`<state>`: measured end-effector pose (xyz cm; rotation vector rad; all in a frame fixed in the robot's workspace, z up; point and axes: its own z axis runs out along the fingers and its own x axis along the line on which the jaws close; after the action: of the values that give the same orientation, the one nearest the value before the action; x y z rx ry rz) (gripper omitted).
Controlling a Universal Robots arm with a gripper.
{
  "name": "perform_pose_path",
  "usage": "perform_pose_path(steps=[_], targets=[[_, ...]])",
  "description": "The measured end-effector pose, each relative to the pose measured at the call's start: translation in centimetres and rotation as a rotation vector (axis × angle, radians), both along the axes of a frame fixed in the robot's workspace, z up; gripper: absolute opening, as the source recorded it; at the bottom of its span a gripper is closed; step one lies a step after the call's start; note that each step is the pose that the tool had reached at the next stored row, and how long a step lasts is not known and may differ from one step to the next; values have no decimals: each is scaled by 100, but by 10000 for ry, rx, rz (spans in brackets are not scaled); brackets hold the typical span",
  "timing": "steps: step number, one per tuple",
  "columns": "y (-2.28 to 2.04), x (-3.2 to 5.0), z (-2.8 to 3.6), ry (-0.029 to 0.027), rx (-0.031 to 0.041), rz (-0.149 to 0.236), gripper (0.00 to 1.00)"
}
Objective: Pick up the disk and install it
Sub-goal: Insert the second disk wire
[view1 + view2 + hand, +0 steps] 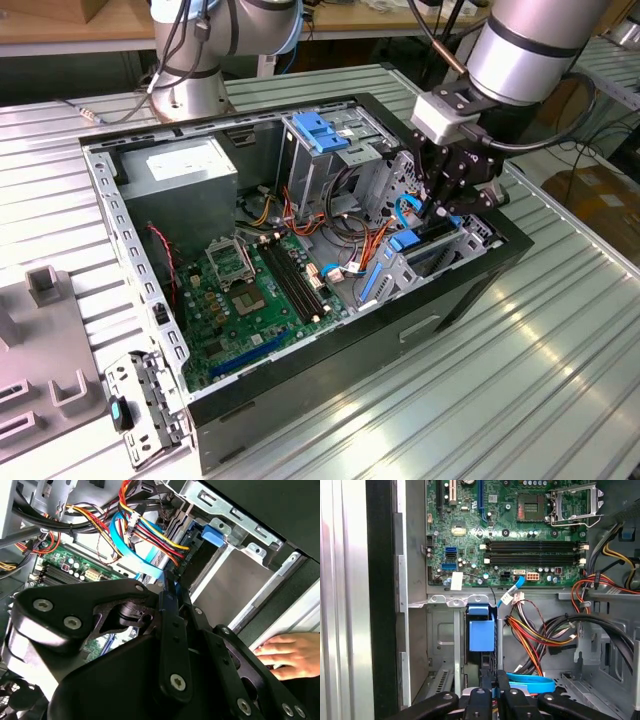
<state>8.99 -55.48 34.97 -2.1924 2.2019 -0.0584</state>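
Upright, the blue-railed disk (481, 632) fills its bay (445, 600).

Ribbed metal tabletop (480, 390), light glare across it; wooden bench (60, 25) behind.

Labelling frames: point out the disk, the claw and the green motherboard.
disk (481, 636): first wrist view, blue carrier end in the bay.
claw (443, 205): exterior view, between its fingertips.
green motherboard (245, 300): exterior view, bare board near the socket.
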Motion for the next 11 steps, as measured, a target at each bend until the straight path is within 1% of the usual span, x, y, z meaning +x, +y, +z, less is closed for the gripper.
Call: perform_pose_path(steps=[2,11], targets=[[-7,0,-5,0,14,0,16],[-8,0,-40,0,42,0,16]])
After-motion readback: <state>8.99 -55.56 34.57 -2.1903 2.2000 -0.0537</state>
